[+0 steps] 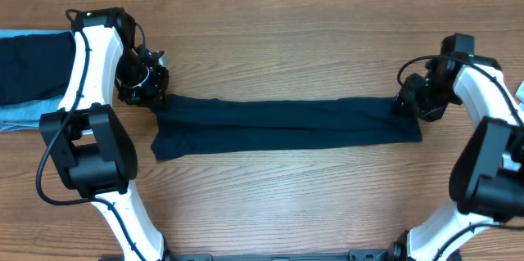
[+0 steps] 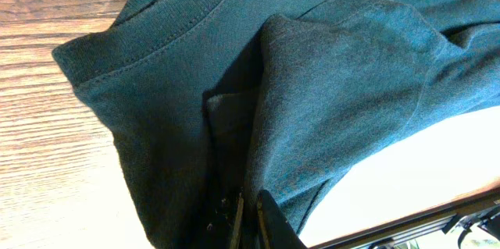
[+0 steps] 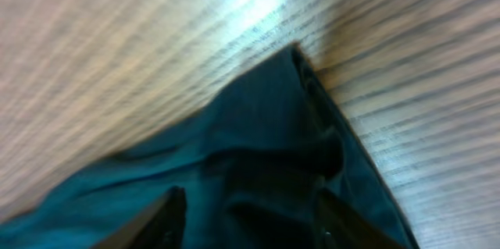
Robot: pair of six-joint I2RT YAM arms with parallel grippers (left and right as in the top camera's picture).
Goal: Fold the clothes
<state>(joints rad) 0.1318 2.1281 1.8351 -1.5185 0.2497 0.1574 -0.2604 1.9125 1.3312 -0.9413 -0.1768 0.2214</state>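
Denim [image 1: 20, 115], light blue, sits at the far-left edge of the surface [image 1: 286, 32], partly out of frame, with a navy piece [image 1: 29, 65] stacked on it. The left arm crosses over that stack's right edge.

Left pincer [image 1: 152, 91]: pressed together, pinching the shirt [image 1: 286, 126] at its left end, upper corner. Wrist view shows cloth clamped between the fingertips. The collar [image 2: 168, 26] ribbing lies just beyond, and the fabric is bunched and folded over itself around the grip.

Shirt is folded into a long narrow strip running left-right across mid-surface, its left end held up off the wood. Left end is a bit wider, with an uneven lower corner. The long edges are roughly straight, with light creases along the length. It lies well apart from the stack.

Right pincer [image 1: 412, 101]: at the shirt's right end, upper corner. Wrist view is blurred. The fingers [image 3: 166, 219] stand spread with shirt cloth lying between them, and the cloth's corner points away past the tips. Can't tell if either finger touches the cloth.

Room: bare wood above the strip and below it, between the arm bases. Right of the strip there is only a narrow margin before the right arm.
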